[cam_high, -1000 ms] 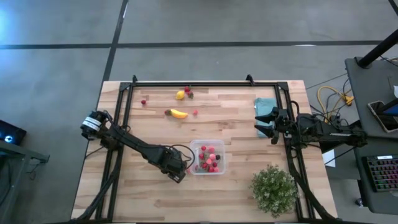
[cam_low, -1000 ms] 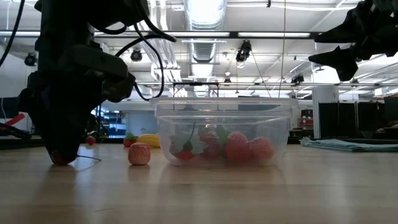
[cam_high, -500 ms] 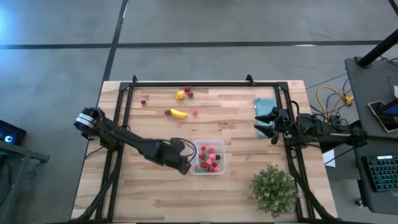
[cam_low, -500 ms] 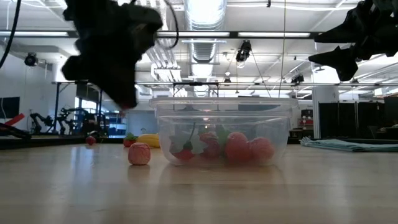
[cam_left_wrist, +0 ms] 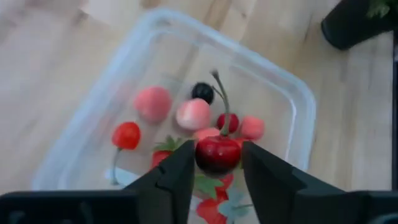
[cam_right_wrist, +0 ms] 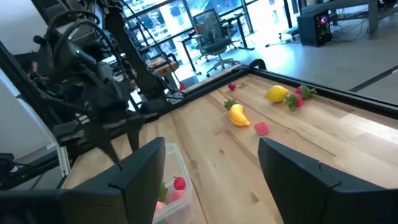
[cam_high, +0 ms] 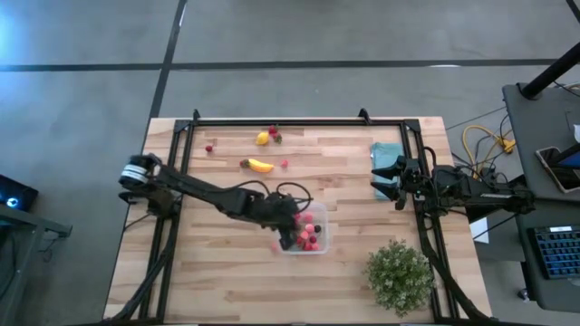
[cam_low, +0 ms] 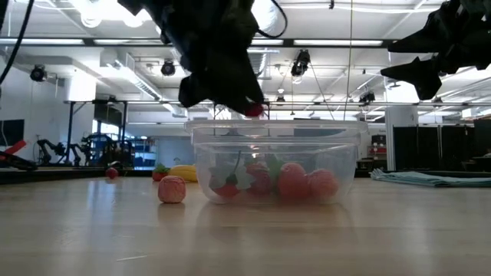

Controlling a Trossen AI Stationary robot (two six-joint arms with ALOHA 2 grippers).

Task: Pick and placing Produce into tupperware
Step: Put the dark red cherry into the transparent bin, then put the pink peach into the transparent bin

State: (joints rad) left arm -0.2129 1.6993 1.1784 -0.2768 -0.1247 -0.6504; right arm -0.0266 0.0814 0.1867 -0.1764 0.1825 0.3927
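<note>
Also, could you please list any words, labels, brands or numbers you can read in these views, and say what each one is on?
None can be read.
The tupperware, the produce and both arms carry no visible lettering.
The screens in the room behind the table are too small to read.

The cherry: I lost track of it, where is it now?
The cherry is pinched in the left hand, held over the tupperware above the berries inside; in the low view it hangs just over the rim.
</note>
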